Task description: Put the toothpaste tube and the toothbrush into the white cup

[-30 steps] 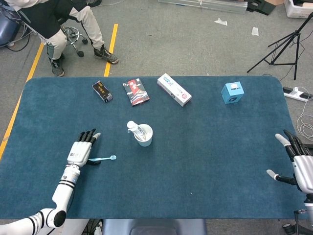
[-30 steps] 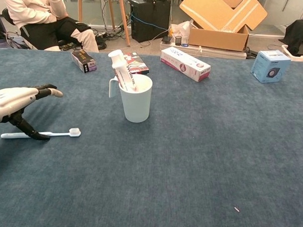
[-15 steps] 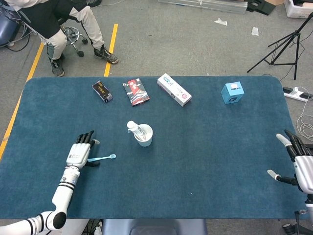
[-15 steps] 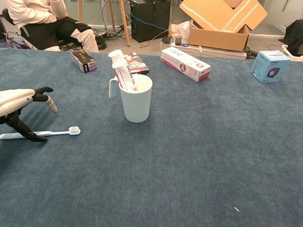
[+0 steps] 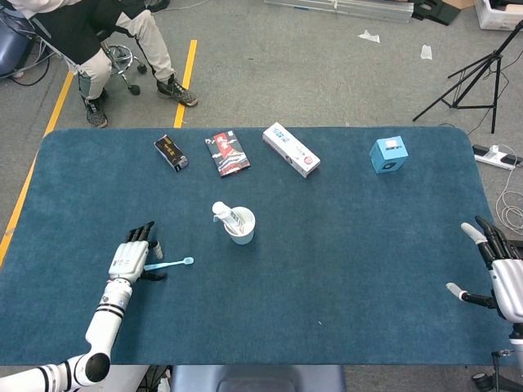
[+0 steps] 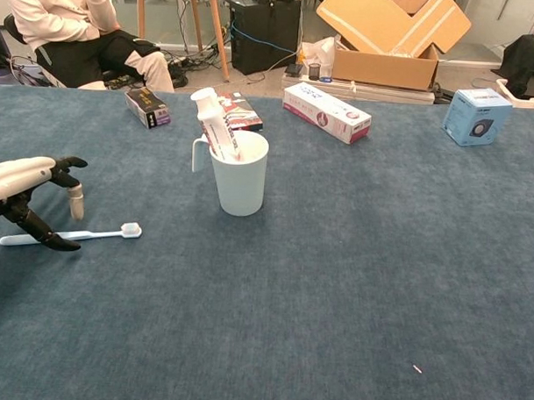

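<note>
Left hand (image 6: 22, 191) fingers curled down, apparently empty.

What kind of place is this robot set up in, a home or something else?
Most likely a robotics lab or workshop, not a home: a blue-covered table stands on a grey floor with yellow tape, a tripod stands alongside, and an open cardboard box sits behind with a seated person.

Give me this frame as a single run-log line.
toothpaste tube: in white cup | toothbrush: on table | left hand: over its handle, not gripping | right hand: idle, open

The left hand (image 5: 131, 258) rests over the toothbrush (image 5: 170, 264) handle, beside the white cup (image 5: 240, 224) holding the toothpaste tube (image 5: 223, 212).
</note>
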Robot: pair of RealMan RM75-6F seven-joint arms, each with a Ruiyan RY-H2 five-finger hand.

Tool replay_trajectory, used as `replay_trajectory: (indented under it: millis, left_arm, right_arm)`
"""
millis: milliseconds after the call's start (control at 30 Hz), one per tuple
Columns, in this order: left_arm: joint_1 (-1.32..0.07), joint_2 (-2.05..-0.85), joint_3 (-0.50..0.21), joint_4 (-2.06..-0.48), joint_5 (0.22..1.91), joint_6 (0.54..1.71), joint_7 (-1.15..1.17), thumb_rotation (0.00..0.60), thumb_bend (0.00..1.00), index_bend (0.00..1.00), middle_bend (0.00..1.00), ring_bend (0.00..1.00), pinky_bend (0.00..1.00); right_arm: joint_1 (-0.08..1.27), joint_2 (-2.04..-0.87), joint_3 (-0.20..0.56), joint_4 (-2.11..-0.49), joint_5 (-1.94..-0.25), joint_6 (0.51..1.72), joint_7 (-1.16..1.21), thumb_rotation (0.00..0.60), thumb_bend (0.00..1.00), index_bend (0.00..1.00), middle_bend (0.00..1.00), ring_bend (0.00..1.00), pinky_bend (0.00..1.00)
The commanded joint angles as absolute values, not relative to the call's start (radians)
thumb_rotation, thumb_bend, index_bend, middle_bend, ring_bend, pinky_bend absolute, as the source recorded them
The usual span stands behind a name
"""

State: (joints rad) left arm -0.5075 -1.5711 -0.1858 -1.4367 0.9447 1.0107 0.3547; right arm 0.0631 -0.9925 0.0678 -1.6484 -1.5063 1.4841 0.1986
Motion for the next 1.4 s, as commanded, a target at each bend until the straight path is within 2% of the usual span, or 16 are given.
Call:
replay_trajectory:
  millis: [33, 233, 633, 1400]
  left_arm:
    - [-0.509, -1.573, -0.184, -1.435, 0.943, 1.013, 0.354, 0.600, 0.00, 0.51, 0.00, 0.00, 0.00]
    - [-0.516, -1.581, -0.181, -1.424, 0.937, 1.005, 0.341, 0.600, 0.01, 0.52, 0.00, 0.00, 0.00]
    - [-0.525, -1.578, -0.178, -1.424, 0.924, 0.992, 0.317, 0.600, 0.22, 0.54, 0.00, 0.00, 0.00]
    - [-0.542, -1.593, -0.169, -1.404, 0.871, 1.001, 0.354, 0.600, 0.22, 0.55, 0.00, 0.00, 0.00]
  right_arm:
    - [0.063, -0.993, 0.068, -1.648, -1.506, 1.484, 0.198, 0.600, 0.04, 0.13, 0.00, 0.00, 0.18]
    - [0.065, -0.993, 0.068, -1.648, -1.504, 1.480, 0.197, 0.600, 0.04, 0.13, 0.00, 0.00, 0.18]
    - [0.066, -0.993, 0.069, -1.646, -1.502, 1.476, 0.199, 0.600, 0.04, 0.13, 0.00, 0.00, 0.18]
    - [0.069, -0.994, 0.070, -1.644, -1.498, 1.468, 0.200, 0.600, 0.04, 0.13, 0.00, 0.00, 0.18]
